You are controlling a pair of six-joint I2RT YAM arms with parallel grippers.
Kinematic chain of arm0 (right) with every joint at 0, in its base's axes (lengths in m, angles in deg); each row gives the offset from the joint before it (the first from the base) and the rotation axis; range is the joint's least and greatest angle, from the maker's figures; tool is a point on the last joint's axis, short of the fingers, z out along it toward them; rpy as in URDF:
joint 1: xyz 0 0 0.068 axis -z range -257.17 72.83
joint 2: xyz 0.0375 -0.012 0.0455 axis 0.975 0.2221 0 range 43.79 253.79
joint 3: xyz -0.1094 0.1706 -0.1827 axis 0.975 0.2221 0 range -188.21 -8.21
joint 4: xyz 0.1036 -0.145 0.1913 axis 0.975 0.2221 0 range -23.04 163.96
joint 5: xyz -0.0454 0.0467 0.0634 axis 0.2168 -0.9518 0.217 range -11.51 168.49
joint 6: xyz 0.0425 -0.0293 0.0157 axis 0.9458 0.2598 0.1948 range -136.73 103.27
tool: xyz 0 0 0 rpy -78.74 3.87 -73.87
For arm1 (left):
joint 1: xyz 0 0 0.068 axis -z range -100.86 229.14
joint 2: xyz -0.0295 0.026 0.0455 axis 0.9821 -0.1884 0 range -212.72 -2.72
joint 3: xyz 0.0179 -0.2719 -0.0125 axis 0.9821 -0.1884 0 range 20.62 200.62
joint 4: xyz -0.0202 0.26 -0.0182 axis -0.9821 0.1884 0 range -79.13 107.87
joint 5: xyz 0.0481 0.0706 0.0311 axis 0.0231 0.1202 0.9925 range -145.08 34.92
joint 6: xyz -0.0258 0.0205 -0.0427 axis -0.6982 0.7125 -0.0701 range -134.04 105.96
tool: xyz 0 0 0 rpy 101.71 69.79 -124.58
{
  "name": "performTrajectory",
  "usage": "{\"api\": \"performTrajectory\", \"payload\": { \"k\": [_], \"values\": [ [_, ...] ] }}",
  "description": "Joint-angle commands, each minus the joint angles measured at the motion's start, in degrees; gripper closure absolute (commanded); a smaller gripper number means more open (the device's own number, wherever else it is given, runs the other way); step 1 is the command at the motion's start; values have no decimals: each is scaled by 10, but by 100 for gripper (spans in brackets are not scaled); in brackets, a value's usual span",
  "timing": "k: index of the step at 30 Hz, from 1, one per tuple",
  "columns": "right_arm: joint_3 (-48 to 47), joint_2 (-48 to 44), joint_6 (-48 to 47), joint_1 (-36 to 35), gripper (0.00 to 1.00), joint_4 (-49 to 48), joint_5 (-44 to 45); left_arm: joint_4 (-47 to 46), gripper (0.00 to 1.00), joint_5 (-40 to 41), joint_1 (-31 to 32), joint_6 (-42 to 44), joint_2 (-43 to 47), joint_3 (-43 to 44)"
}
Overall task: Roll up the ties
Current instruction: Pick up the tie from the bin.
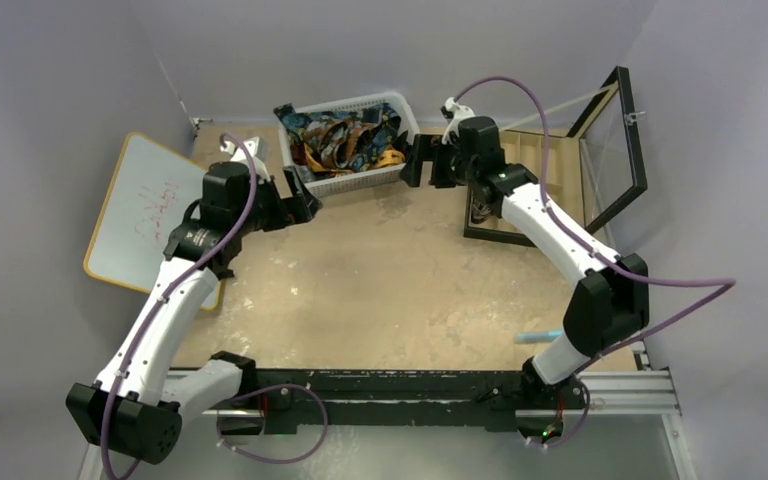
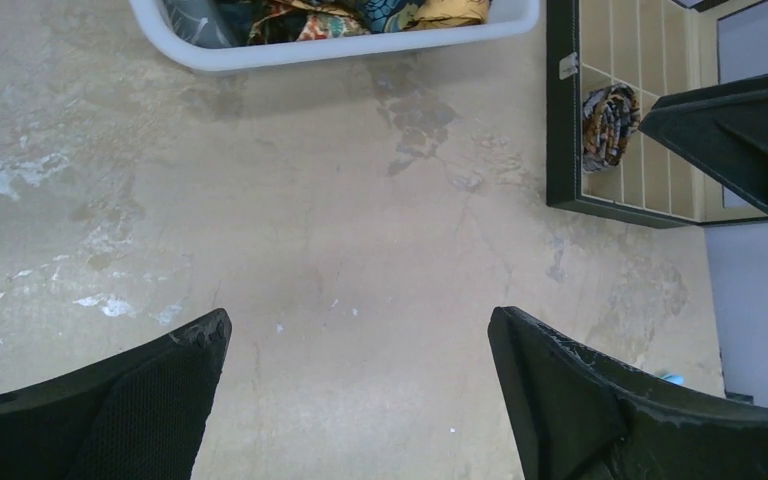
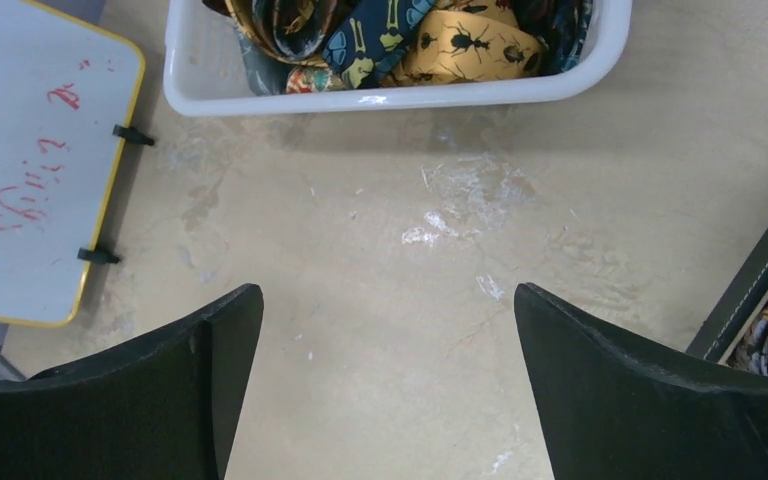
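The ties [image 1: 345,140] lie heaped in the basket [image 1: 356,182], flanked at its two ends by the left gripper [image 1: 303,195] and right gripper [image 1: 422,162], both wide open and empty, seemingly equally near; no single tie's long axis is readable.

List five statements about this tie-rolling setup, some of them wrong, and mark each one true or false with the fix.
1. Loose ties lie piled in the white basket. True.
2. The left gripper is shut on a tie. False: its jaws stand wide apart over bare table and hold nothing.
3. A rolled tie sits in a compartment of the black-framed box. True.
4. The whiteboard is blank. False: it bears red scribbles.
5. The right gripper is open and empty. True.
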Motion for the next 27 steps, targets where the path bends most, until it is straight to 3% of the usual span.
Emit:
{"api": "performTrajectory", "payload": {
  "k": [1, 14, 27],
  "values": [
    [-52, 24, 0, -16, 2, -5, 48, -2, 0, 36, -3, -21, 6, -9],
    [-216, 171, 72, -51, 10, -37, 177, -21, 0, 8, -4, -60, 41, -103],
    [-474, 388, 95, -54, 24, 5, 171, -15, 0, -31, -4, -89, 58, -145]
  ]
}}
